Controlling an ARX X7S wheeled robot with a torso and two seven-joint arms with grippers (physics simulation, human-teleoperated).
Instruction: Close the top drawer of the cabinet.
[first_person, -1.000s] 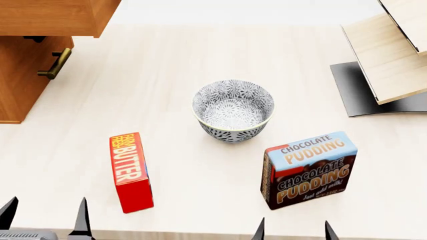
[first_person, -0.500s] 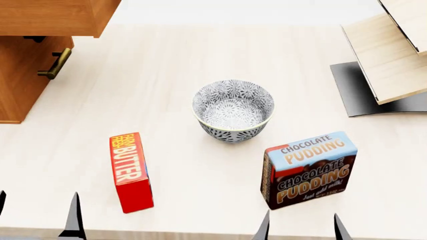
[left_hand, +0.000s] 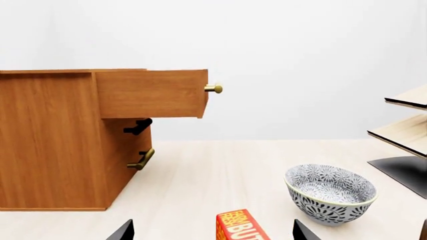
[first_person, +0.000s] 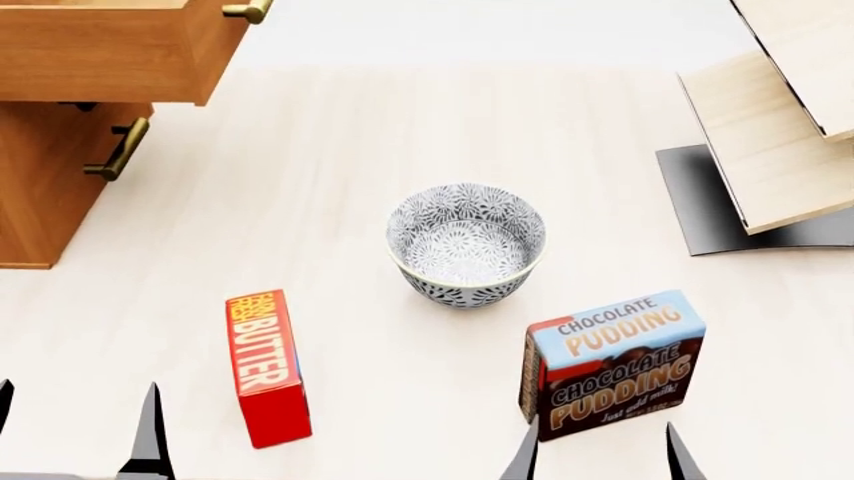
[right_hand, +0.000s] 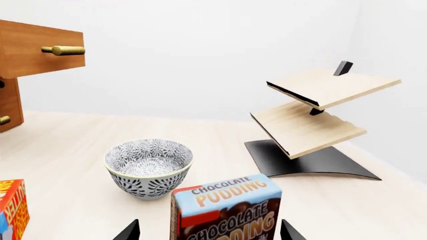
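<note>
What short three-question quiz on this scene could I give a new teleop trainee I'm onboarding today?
1. True or false: the top drawer is pulled out of the cabinet.
2. Which stands nearest the right gripper? A) butter box B) pudding box C) shelf
3. Fill in: the bowl holds ____.

Key: 1 true. 2 B. 3 nothing, it is empty.

"BUTTER" box (first_person: 267, 366) ("CHOCOLATE PUDDING" box (first_person: 613, 363))
</note>
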